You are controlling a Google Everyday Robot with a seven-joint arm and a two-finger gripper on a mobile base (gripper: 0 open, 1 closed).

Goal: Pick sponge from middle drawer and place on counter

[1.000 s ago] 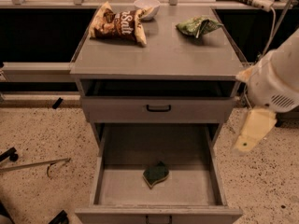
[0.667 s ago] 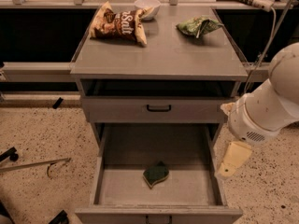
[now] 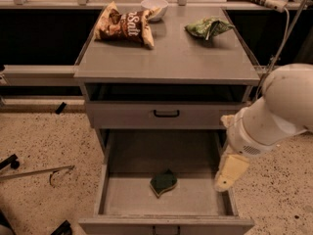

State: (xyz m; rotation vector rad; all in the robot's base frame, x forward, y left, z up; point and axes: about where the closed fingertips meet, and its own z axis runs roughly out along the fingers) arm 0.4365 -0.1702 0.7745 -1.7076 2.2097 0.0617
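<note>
The sponge (image 3: 163,182), dark green on top with a tan edge, lies flat on the floor of the open middle drawer (image 3: 122,199), near its centre. My gripper (image 3: 229,173) hangs from the white arm over the drawer's right wall, to the right of the sponge and clear of it. The grey counter (image 3: 168,58) is the cabinet top above.
On the counter lie a brown snack bag (image 3: 123,24), a white bowl (image 3: 154,6) and a light-green snack bag (image 3: 208,27). The shut top drawer front (image 3: 166,114) has a black loop handle. Speckled floor lies around, with a metal tool (image 3: 36,173) at left.
My arm and gripper have moved left and down, from beside the cabinet's right side to the right wall of the open drawer. The sponge has not moved.
</note>
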